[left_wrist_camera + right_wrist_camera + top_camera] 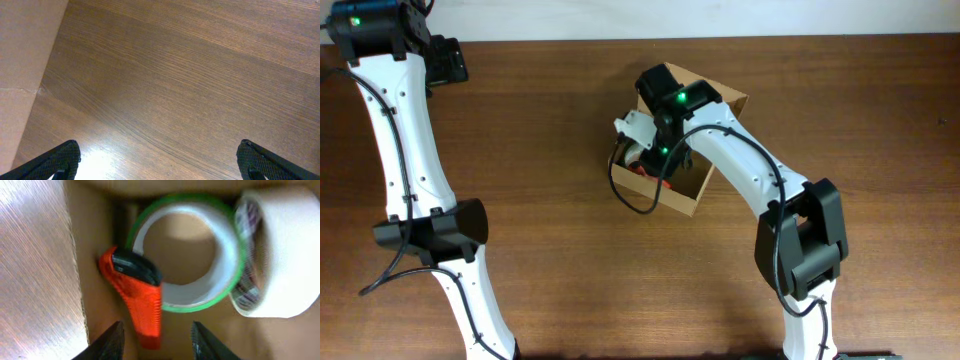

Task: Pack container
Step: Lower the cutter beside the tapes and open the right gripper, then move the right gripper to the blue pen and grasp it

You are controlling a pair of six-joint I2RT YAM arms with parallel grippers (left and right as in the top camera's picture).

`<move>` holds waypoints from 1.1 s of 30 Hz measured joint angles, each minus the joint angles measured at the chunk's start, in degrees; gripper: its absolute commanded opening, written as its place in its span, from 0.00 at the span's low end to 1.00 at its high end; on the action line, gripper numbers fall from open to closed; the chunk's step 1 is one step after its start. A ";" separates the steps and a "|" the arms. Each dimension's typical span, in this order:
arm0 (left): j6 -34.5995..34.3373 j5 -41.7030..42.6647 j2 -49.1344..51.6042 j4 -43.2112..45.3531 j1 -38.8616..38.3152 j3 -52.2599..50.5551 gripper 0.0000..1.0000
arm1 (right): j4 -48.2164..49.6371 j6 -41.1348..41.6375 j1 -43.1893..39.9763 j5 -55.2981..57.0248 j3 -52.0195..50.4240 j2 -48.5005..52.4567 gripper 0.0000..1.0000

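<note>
The tan cardboard container [695, 190] stands open at the table's middle, its flap lid [725, 98] folded out at the far right. My right gripper [652, 165] reaches down into it. In the right wrist view its fingers [157, 340] are open over the container's floor [225, 335]. The end of an orange-and-black cutter [137, 300] lies between them, untouched. A green-edged tape roll [185, 255] and a white tape roll [280, 250] lie beside the cutter in the container. My left gripper [455, 62] is far off at the back left, open and empty [160, 160].
The left wrist view shows bare wood table [175, 75] and a pale tan surface [20, 60] along its left side. The container's cardboard wall [90, 280] stands close to the left of my right fingers, with table [35, 270] beyond it.
</note>
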 measured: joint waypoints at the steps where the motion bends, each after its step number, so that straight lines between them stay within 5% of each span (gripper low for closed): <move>1: 0.00 -0.02 0.00 0.00 0.00 0.00 1.00 | -0.59 0.04 0.00 0.17 1.75 0.04 0.50; 11: 0.00 -0.02 0.00 0.00 0.00 0.00 1.00 | -7.56 3.43 0.00 6.25 20.06 0.07 0.51; 17: 0.00 -0.02 0.00 0.00 0.00 0.00 1.00 | -14.08 15.06 -1.20 15.58 33.00 0.09 0.50; 26: 0.00 0.00 0.00 0.00 0.00 0.00 1.00 | -32.09 29.64 -18.84 19.65 37.22 0.11 0.43; 33: 0.00 0.00 0.00 0.00 0.00 0.00 1.00 | -32.50 31.32 -27.52 17.59 37.03 -0.46 0.46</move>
